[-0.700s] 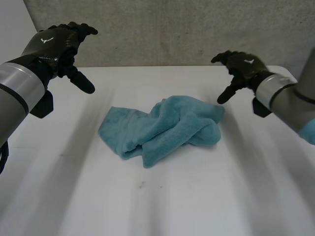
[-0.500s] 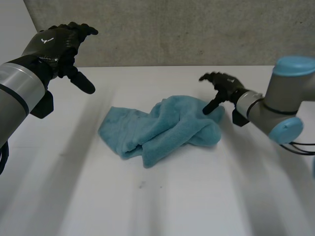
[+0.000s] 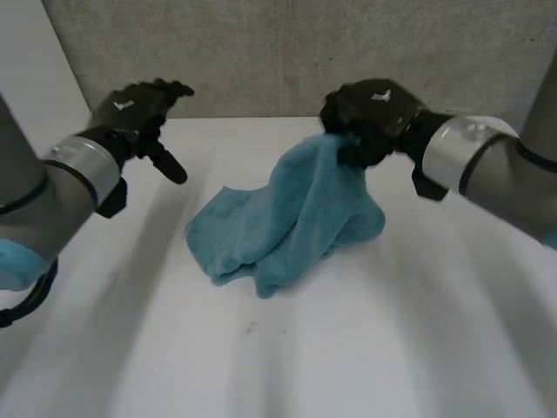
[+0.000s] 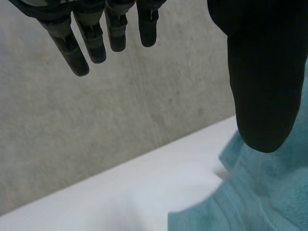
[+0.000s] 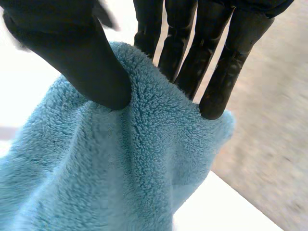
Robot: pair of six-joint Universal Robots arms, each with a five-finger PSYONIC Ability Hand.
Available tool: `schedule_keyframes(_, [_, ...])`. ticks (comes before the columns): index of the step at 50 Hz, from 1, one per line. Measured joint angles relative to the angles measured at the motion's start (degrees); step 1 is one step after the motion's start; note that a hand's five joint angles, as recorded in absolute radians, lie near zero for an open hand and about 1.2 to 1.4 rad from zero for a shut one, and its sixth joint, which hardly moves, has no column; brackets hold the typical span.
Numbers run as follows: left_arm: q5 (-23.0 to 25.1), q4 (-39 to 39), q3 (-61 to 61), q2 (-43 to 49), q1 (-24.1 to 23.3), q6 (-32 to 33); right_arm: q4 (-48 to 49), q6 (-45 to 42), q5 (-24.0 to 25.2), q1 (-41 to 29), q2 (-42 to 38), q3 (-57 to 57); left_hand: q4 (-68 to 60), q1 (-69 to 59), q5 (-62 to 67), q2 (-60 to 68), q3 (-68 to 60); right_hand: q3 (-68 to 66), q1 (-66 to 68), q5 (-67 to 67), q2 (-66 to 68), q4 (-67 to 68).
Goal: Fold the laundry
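A fluffy blue towel point(image 3: 287, 222) lies crumpled in the middle of the white table point(image 3: 365, 348). My right hand point(image 3: 370, 117) is shut on the towel's far right edge and holds it lifted above the table. In the right wrist view the towel point(image 5: 115, 168) is pinched between the thumb and the fingers point(image 5: 216, 62) and hangs down from them. My left hand point(image 3: 139, 113) hovers over the table to the left of the towel, fingers spread and holding nothing. Beyond my left hand's thumb point(image 4: 262, 82) the left wrist view has part of the towel point(image 4: 250, 197).
A grey concrete wall point(image 3: 287, 52) runs along the table's far edge. Bare tabletop stretches in front of the towel and to both sides of it.
My right hand came down onto the towel's right edge, closed on it and lifted it up and toward the middle. My left hand moved a little right and lower.
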State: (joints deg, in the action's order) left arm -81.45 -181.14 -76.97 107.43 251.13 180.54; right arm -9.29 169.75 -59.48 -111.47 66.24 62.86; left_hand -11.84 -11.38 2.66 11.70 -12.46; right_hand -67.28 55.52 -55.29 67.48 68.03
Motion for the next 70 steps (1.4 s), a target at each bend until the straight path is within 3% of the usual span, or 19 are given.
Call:
schedule_keyframes(6, [5.8,-0.9,0.9,8.1,-1.9,-0.3,-1.0,-16.2,3.1,-3.8,11.5,16.2,0.0,0.0,0.0,0.0,0.0,0.0,0.0,0.0,0.0,0.0])
schedule_keyframes(15, [17.8,-0.9,0.0,16.4,-5.9,-0.4,-1.0,-25.3,2.8,-4.6,16.5,26.5,-1.6,-2.2,1.4,1.8,-1.5,-0.2,0.0,0.0,0.0,0.3])
schedule_keyframes(18, [19.0,-0.9,0.0,18.1,-6.7,-0.3,-0.9,-25.5,2.8,-4.3,16.7,27.3,-7.1,-8.5,6.5,7.7,-6.4,-0.2,0.0,0.0,0.0,0.3])
schedule_keyframes(19, [19.3,-1.0,0.1,19.2,-7.1,-0.2,-0.8,-25.5,2.8,-4.1,16.6,27.4,-22.4,-26.0,21.6,22.5,-21.6,-0.2,0.0,0.0,0.0,0.3])
schedule_keyframes(20, [19.3,-1.1,0.2,19.5,-7.2,-0.1,-0.7,-25.4,2.8,-4.0,16.6,27.3,-22.4,-26.0,21.6,22.5,-21.6,-0.2,0.0,0.0,0.0,0.3])
schedule_keyframes(21, [19.2,-1.2,0.4,19.8,-7.3,-0.1,-0.6,-25.3,2.7,-3.9,16.5,27.2,-35.0,-40.1,34.3,36.8,-35.7,-0.2,0.0,0.0,0.0,0.3])
schedule_keyframes(22, [18.7,-1.8,0.9,20.3,-7.4,-0.1,-0.4,-25.2,2.4,-3.8,16.2,26.8,-48.5,-50.7,46.8,49.8,-47.9,-0.2,0.0,0.0,0.0,0.3])
schedule_keyframes(24, [16.6,-3.4,2.2,20.6,-7.5,-0.1,0.4,-25.0,1.3,-3.7,15.5,25.3,-55.0,-50.7,49.1,54.7,-53.6,-0.2,0.0,0.0,0.0,0.3])
schedule_keyframes(29, [10.0,-8.6,5.2,19.6,-7.4,-0.2,3.1,-24.9,-3.5,-3.8,12.5,20.9,-56.1,-50.7,49.1,55.0,-54.5,-0.2,0.0,0.0,0.0,0.3])
schedule_keyframes(30, [4.9,-13.3,7.3,18.0,-7.3,-0.1,5.8,-24.9,-8.0,-4.0,9.9,16.8,-56.2,-50.7,49.1,55.0,-54.9,-0.2,0.0,0.0,0.0,0.3])
schedule_keyframes(32, [3.4,-15.1,8.1,17.3,-7.3,-0.1,7.2,-24.9,-10.0,-4.1,8.9,14.9,-56.2,-50.7,49.1,55.1,-55.1,-0.2,0.0,0.0,0.0,0.3])
schedule_keyframes(34, [-1.6,-24.2,11.1,13.5,-7.3,-0.1,14.8,-24.8,-17.4,-4.7,6.1,7.5,-56.4,-50.7,49.1,55.3,-55.5,-0.4,0.0,0.0,0.2,0.3])
schedule_keyframes(39, [-3.8,-32.9,13.2,9.3,-7.2,0.0,22.5,-24.4,-21.6,-5.6,4.9,3.1,-56.4,-50.7,49.1,55.4,-55.5,-0.4,0.0,0.0,0.2,0.3])
schedule_keyframes(44, [-4.0,-38.2,11.0,4.7,-7.4,0.0,39.0,-21.9,-23.9,-9.8,5.8,4.6,-56.4,-50.7,49.1,55.6,-55.7,-0.4,0.0,-1.2,0.2,0.3])
schedule_keyframes(50, [-4.5,-34.8,0.2,2.2,-7.9,0.0,45.0,-19.4,-19.9,-12.9,8.9,16.9,-56.4,-50.7,49.1,55.6,-55.7,-0.4,0.0,-1.2,0.2,0.3])
schedule_keyframes(57, [-7.9,-25.8,-13.0,1.5,-7.5,0.1,40.8,-20.1,-14.6,-12.7,9.7,28.4,-56.4,-50.7,49.1,55.7,-55.7,-0.4,0.0,-1.2,0.4,0.3])
schedule_keyframes(62, [-9.7,-15.6,-23.8,-1.6,-7.7,0.1,26.0,-24.1,-12.6,-12.1,9.9,34.5,-56.6,-50.7,49.1,55.7,-55.7,-0.5,0.0,-1.2,0.4,0.3])
schedule_keyframes(64, [-9.7,-15.6,-23.8,-1.6,-7.7,0.1,26.0,-24.1,-12.6,-12.1,9.9,34.5,-56.6,-50.7,49.1,55.7,-55.7,-0.5,0.0,-1.2,0.4,0.3])
schedule_keyframes(70, [-9.8,-7.6,-31.7,-8.2,-8.7,0.1,5.6,-29.9,-12.4,-11.6,10.6,34.2,-55.9,-50.5,49.1,55.2,-55.1,2.1,-1.6,0.9,-2.2,-2.4])
